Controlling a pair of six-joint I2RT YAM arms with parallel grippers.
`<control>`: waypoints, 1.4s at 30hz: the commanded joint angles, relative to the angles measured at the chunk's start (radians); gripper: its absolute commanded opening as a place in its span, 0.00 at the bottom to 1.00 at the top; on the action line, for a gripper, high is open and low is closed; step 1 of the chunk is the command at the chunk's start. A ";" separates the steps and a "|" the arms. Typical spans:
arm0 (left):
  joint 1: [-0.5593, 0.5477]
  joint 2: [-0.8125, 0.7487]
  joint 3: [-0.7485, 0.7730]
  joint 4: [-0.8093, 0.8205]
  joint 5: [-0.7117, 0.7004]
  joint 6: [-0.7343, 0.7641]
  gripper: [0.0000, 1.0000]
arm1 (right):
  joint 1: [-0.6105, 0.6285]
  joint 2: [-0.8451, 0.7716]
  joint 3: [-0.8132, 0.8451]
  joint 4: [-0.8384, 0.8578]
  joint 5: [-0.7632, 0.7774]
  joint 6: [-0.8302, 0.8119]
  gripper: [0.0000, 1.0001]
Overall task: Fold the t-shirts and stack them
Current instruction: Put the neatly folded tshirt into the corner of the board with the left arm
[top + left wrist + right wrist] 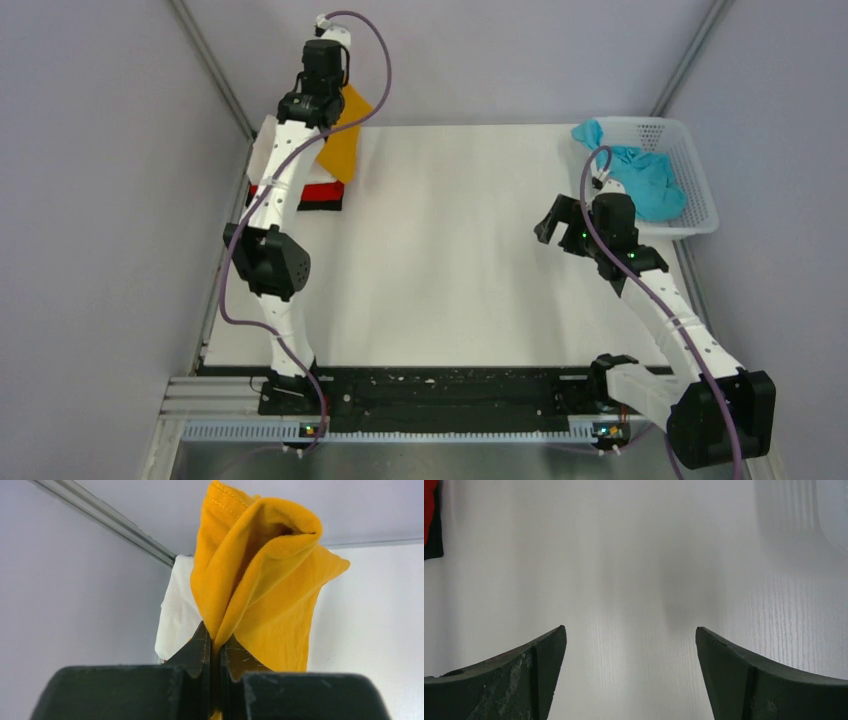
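Note:
My left gripper (335, 100) is at the far left corner, shut on the orange-yellow t-shirt (345, 140), which hangs from it over the stack. In the left wrist view the gripper (214, 636) pinches a fold of the orange-yellow shirt (265, 580). Under it lies a stack: the white shirt (264, 150), the red shirt (322, 192) and the black shirt (322, 205). The white shirt also shows in the left wrist view (175, 610). The teal shirt (640, 175) lies crumpled in the basket. My right gripper (552, 222) is open and empty above the bare table (629, 629).
The white perforated basket (690, 150) stands at the far right of the table. Grey walls close in the table on three sides. A corner of the red and black shirts (430, 520) shows at the far left in the right wrist view.

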 commanded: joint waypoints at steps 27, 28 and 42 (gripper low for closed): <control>0.309 0.331 0.119 0.180 0.134 -0.041 0.00 | -0.006 0.098 0.018 -0.021 0.087 -0.012 0.99; 0.311 0.332 0.115 0.181 0.130 -0.047 0.00 | -0.006 0.105 0.023 -0.021 0.086 -0.013 0.99; 0.315 0.145 -0.013 0.231 0.051 -0.207 0.99 | -0.006 0.066 0.023 -0.028 0.069 -0.006 0.99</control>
